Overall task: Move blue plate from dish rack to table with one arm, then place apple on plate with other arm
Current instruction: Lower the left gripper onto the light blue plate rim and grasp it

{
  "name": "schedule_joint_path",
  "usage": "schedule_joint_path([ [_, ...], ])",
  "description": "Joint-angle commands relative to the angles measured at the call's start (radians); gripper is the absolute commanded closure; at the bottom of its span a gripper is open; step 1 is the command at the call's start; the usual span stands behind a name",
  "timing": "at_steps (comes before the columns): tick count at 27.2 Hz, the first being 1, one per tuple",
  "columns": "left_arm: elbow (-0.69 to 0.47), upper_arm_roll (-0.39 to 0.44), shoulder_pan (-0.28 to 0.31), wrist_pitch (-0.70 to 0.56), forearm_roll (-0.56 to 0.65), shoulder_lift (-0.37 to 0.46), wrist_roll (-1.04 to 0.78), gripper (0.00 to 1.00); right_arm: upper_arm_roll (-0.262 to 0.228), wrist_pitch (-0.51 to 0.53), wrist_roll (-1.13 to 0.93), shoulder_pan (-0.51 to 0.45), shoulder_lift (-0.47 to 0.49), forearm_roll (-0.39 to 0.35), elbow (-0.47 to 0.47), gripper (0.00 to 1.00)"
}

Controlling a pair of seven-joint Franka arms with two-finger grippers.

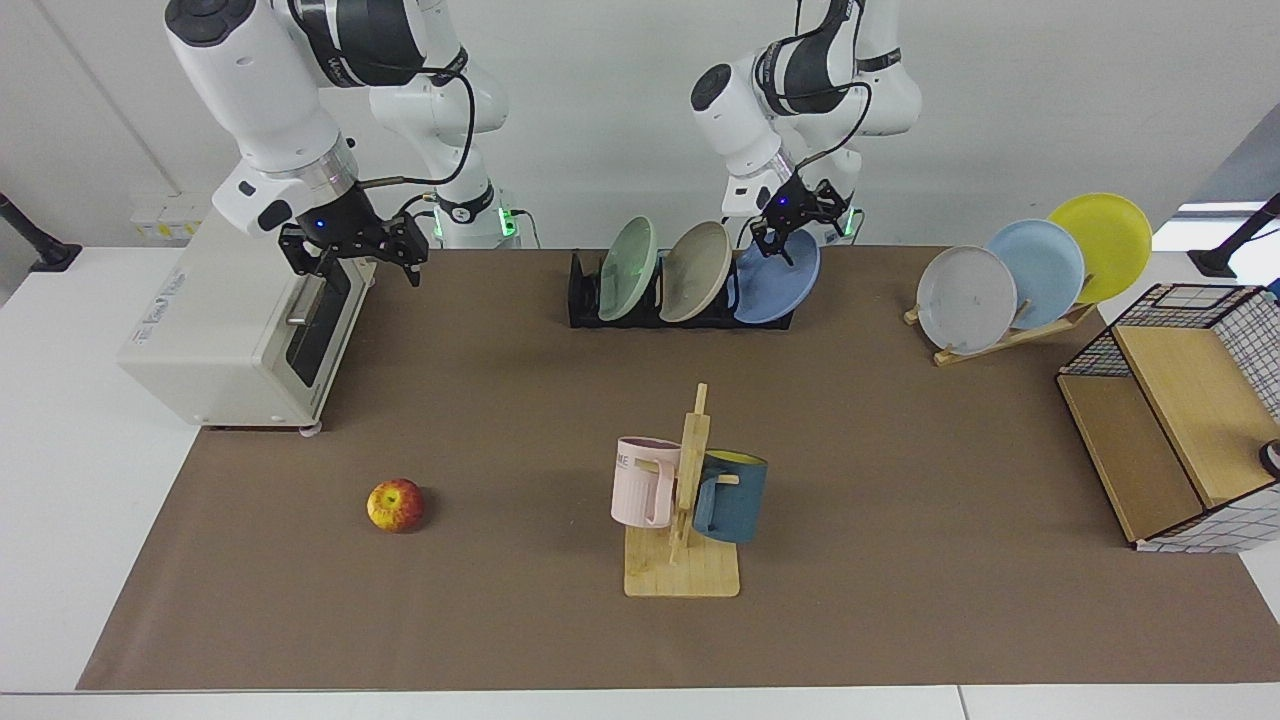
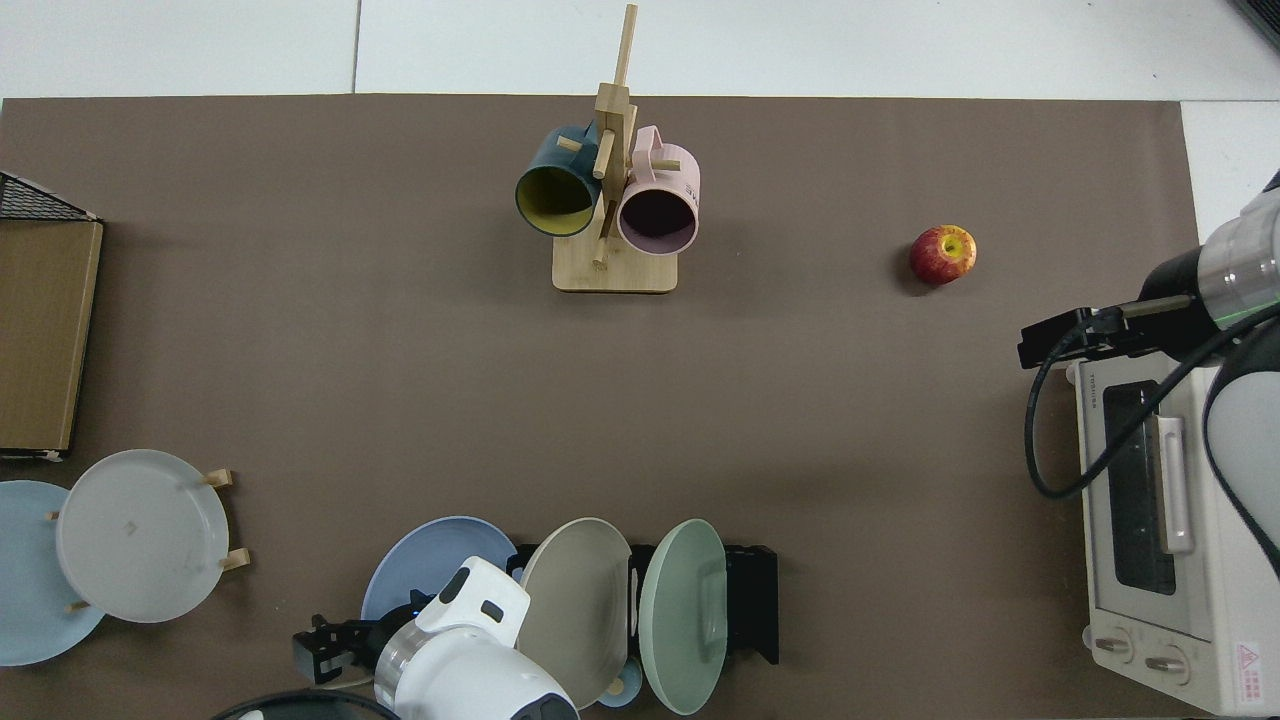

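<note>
Step one in hand: left gripper (image 1: pixel 786 237) at top rim of blue plate (image 1: pixel 777 283), jaws apart, no grip seen. Plate in dish rack (image 1: pixel 585 300), 12 o'clock on table (image 1: pixel 900 480). Right gripper (image 1: pixel 352 262) waits by toaster oven (image 1: pixel 235 335), jaws apart. Apple (image 1: pixel 395 505) at 8 o'clock. Next: close on rim, lift clear.

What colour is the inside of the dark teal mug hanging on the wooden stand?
Yellow: the dark teal mug shows its yellow inside best in the top view.

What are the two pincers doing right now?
Left pincer: at the blue plate rim, open, not gripping.
Right pincer: open, empty, waiting above the toaster oven.
</note>
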Motion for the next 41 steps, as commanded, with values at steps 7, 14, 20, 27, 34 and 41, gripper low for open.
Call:
schedule_joint_path([
  [7,-0.046,0.01,-0.004,0.067,0.017,-0.01,-0.008,0.3,0.0,-0.007,-0.02,-0.009,-0.01,0.022,-0.009,0.0],
  [14,-0.054,0.013,-0.003,0.09,0.017,-0.002,0.003,0.44,0.0,-0.008,-0.02,-0.009,-0.01,0.022,-0.009,0.0],
  [20,-0.054,0.018,0.002,0.106,0.017,0.004,0.007,0.52,0.0,-0.008,-0.02,-0.009,-0.01,0.022,-0.009,0.0],
  [27,-0.054,0.018,0.011,0.11,0.017,0.007,0.017,0.75,0.0,-0.008,-0.02,-0.008,-0.01,0.022,-0.009,0.0],
  [34,-0.052,0.018,0.013,0.107,0.016,0.007,0.027,0.94,0.0,-0.008,-0.02,-0.008,-0.01,0.022,-0.009,0.0],
  [41,-0.048,0.018,0.013,0.104,0.017,0.007,0.027,1.0,0.0,-0.008,-0.02,-0.009,-0.01,0.022,-0.009,0.0],
])
